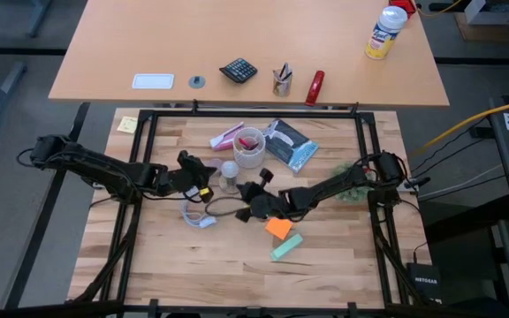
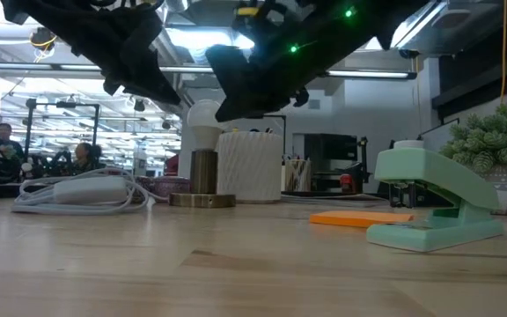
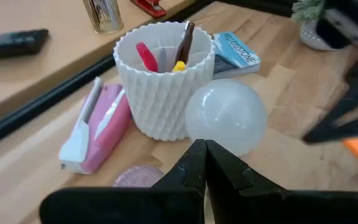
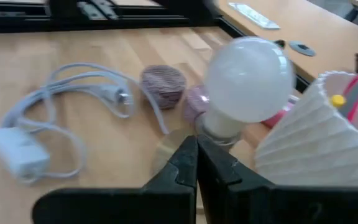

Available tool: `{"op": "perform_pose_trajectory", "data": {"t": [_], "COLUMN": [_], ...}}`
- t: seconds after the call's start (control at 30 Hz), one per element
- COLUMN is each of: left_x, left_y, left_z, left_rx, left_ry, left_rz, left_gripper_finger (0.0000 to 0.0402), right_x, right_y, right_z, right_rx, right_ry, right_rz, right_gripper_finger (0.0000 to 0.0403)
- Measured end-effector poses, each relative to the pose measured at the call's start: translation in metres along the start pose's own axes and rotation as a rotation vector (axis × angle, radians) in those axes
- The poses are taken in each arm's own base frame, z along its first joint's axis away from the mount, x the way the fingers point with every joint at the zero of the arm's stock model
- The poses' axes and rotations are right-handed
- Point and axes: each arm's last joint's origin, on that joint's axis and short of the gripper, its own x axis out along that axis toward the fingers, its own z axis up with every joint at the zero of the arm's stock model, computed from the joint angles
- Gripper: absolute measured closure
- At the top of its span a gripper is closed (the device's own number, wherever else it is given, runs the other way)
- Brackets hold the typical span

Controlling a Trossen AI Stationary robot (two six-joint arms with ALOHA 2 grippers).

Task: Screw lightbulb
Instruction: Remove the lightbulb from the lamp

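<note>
the lightbulb stands upright in a brass socket mid-tabletop, touching the cup. my left pincer and right pincer flank it, both pressed together, empty. i should spread one, grip the globe squarely, twist gently. the low view shows the socket.

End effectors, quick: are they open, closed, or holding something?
Left end effector: closed, holding nothing, near the round white lightbulb.
Right end effector: closed, holding nothing.
</note>
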Motion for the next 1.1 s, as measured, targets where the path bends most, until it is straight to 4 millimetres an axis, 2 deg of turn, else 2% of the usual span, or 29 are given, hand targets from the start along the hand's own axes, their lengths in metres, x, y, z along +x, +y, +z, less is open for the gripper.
{"op": "perform_pose_trajectory", "data": {"t": [0.17, 0.37, 0.57, 0.67, 0.77, 0.97, 1.1], "left_x": [0.001, 0.001, 0.002, 0.008, 0.016, 0.031, 0.036], "left_y": [0.001, 0.002, 0.005, 0.001, -0.004, -0.013, -0.026], "left_z": [-0.001, -0.01, -0.023, -0.025, -0.028, -0.041, -0.049], "left_rx": [0.019, 0.126, 0.084, 0.051, -0.003, -0.023, -0.035], "left_ry": [0.014, 0.113, 0.24, 0.235, 0.215, 0.191, 0.076], "left_rz": [0.011, -0.046, -0.031, -0.027, 0.006, 0.095, 0.113], "left_gripper_finger": [0.04, 0.039, 0.0305, 0.0259, 0.023, 0.0229, 0.0239], "right_x": [-0.005, -0.004, -0.004, -0.004, -0.004, -0.008, -0.012], "right_y": [0.005, 0.005, 0.006, 0.006, 0.006, 0.01, 0.014], "right_z": [-0.001, -0.002, -0.002, -0.002, -0.002, -0.003, -0.004], "right_rx": [-0.011, -0.011, -0.013, -0.017, -0.045, -0.092, -0.114], "right_ry": [0.001, 0.014, 0.015, 0.016, 0.015, 0.009, 0.009], "right_rz": [0.011, 0.061, 0.066, 0.066, 0.066, 0.068, 0.055], "right_gripper_finger": [0.0396, 0.0392, 0.0395, 0.0396, 0.0396, 0.0397, 0.0397]}}
